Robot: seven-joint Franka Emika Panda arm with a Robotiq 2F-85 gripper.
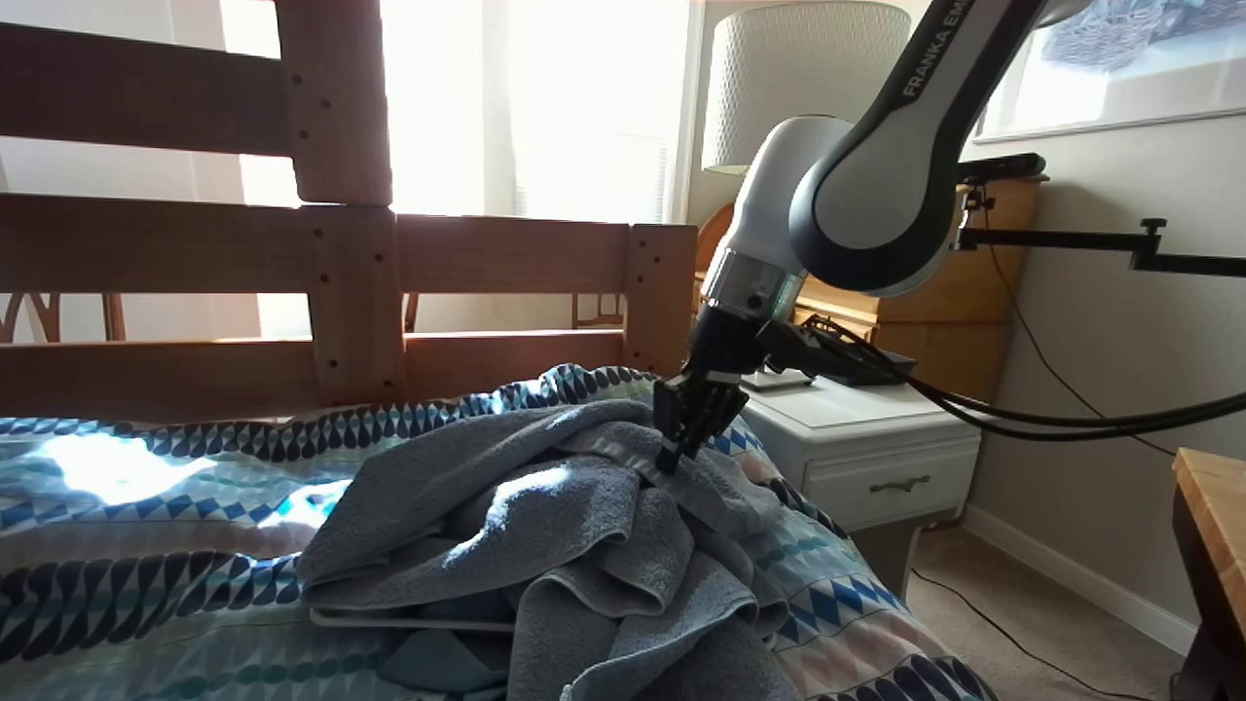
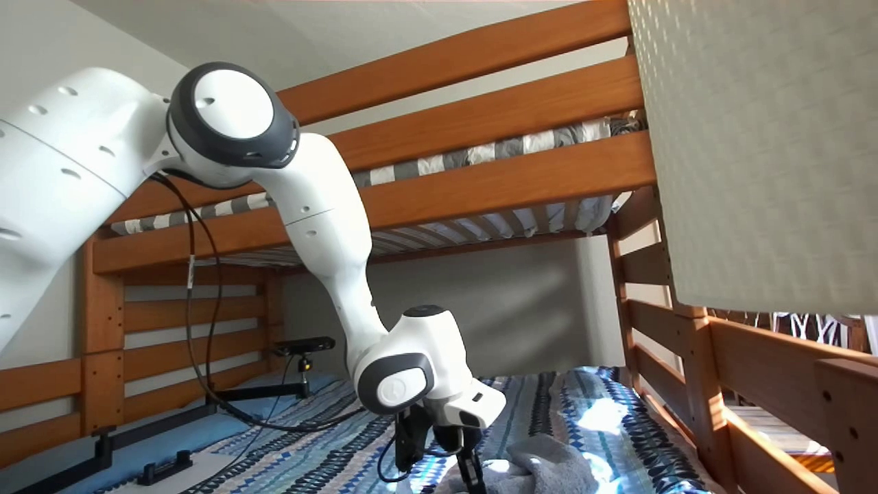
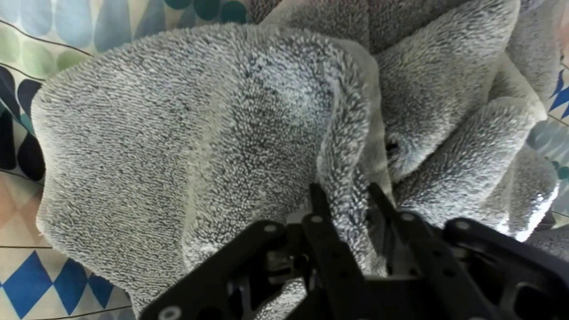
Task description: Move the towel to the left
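Grey towel [image 1: 584, 506] bunched on patterned bedspread [image 1: 146, 574], lower centre of the frame in an exterior view. Left of its edge the bedspread runs on to the left side of that frame: wide room there. Wooden bed rail [image 1: 516, 255] stands behind, across the middle; at right, the bedspread falls away just beside a white nightstand [image 1: 847, 414]. Nightstand shows 1 drawer front [image 1: 837, 487]; inside of the drawer hidden.

Hand [image 3: 346, 189] is tilted, tips down, at the towel's upper right in that frame. In the wrist view its 2 fingers [image 3: 324, 231], blurred, are closing on a raised fold of the towel, which fills the gap between them.

Towel cut off by the lower frame edge in both exterior views. Thin pale strip [image 1: 419, 621] partly under it, lower left: cannot identify. Lampshade [image 2: 761, 158] covers the upper right in an exterior view.
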